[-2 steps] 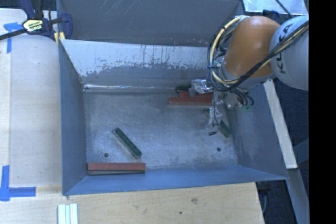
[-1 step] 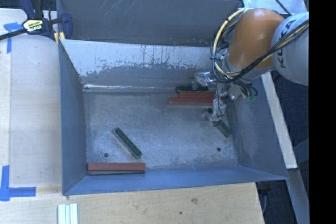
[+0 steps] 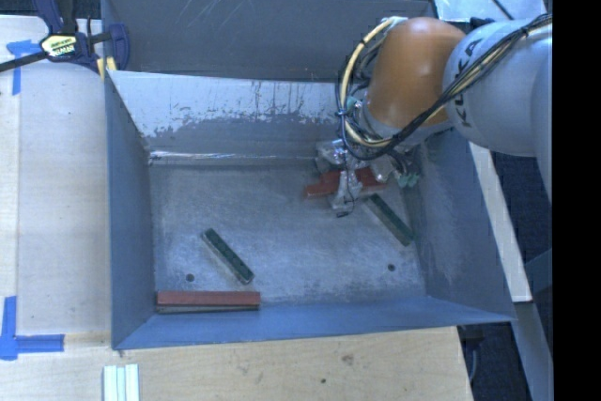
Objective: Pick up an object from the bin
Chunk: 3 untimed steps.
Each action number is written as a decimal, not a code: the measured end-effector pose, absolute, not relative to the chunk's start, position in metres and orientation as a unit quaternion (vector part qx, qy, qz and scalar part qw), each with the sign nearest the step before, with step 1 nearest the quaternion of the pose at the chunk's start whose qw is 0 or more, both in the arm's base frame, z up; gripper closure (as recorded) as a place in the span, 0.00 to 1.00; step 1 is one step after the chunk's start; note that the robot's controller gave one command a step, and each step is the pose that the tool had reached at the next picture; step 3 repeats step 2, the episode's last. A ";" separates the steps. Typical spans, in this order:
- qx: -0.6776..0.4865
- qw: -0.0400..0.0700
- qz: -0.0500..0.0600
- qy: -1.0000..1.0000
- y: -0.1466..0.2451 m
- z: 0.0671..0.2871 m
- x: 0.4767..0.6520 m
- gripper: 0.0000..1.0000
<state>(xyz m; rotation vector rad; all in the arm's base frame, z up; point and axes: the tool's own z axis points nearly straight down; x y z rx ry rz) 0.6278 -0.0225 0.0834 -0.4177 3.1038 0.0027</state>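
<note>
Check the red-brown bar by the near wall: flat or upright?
Flat: red-brown bar lies lengthwise on the bin floor along that wall.

You have a grey bin [image 3: 282, 42] streaked white, a red-brown bar [image 3: 207, 300], a dark green stick [image 3: 228, 256], an orange wrist cover [image 3: 413, 70].

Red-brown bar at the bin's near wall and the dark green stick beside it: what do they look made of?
Red-brown bar: probably wood or matte plastic; flat, even colour with no shine. Dark green stick: possibly plastic or painted wood; a paler streak along one edge hints at slight sheen.
</note>
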 end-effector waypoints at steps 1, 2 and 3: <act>-0.133 0.005 0.001 0.991 -0.022 0.083 0.628 1.00; -0.123 0.002 0.000 0.992 -0.032 0.204 0.620 1.00; -0.123 0.002 0.000 0.992 -0.032 0.204 0.620 1.00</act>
